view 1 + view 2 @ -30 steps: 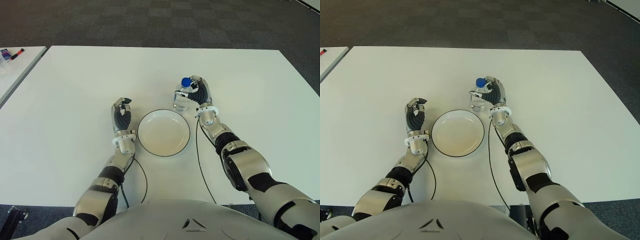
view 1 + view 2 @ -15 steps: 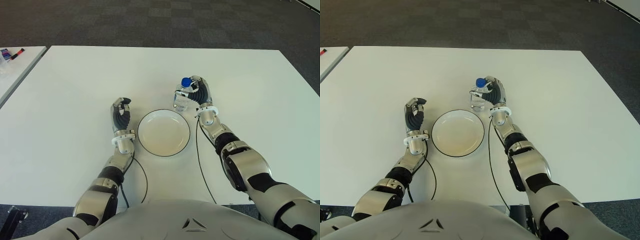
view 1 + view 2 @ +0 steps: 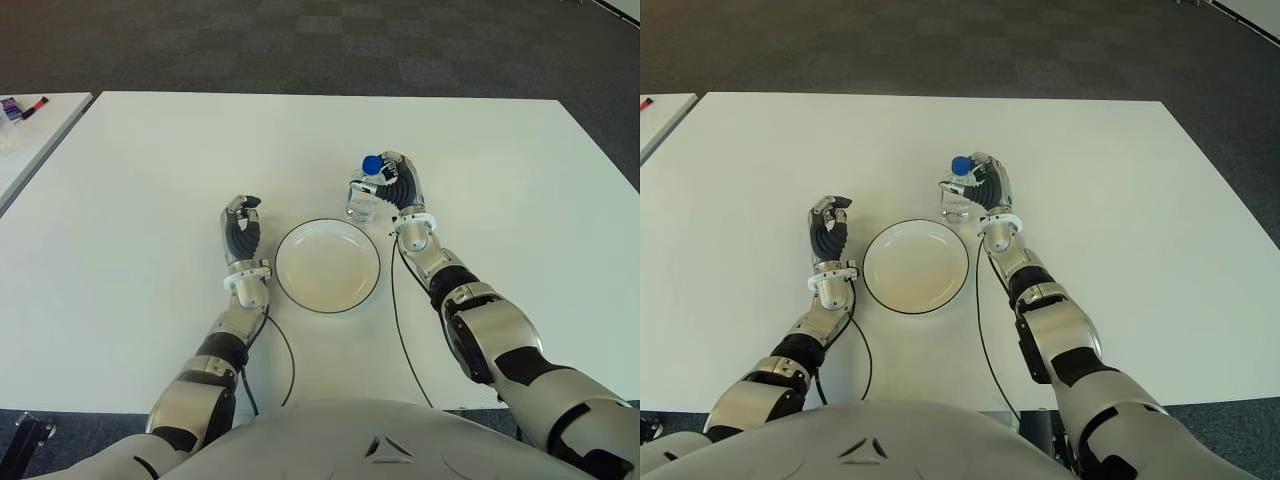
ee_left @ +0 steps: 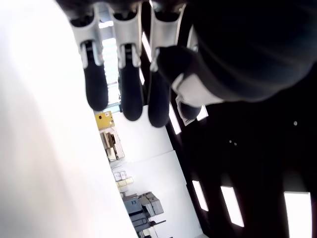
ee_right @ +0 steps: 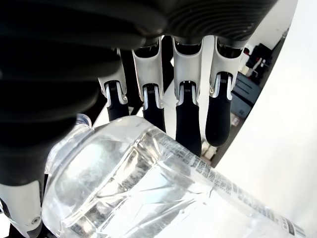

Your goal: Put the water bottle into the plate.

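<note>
A clear water bottle (image 3: 364,196) with a blue cap stands upright on the white table (image 3: 150,180), just beyond the far right rim of the white plate (image 3: 327,266). My right hand (image 3: 398,186) is against the bottle's right side. In the right wrist view the bottle (image 5: 148,193) lies in front of the palm, and the fingers (image 5: 188,119) reach nearly straight past it, not curled tight. The plate holds nothing. My left hand (image 3: 241,228) shows just left of the plate, fingers relaxed and holding nothing.
A second white table (image 3: 30,140) stands at the far left, with a red marker (image 3: 35,104) on it. Dark carpet lies beyond the table's far edge. Cables run from both wrists toward my body.
</note>
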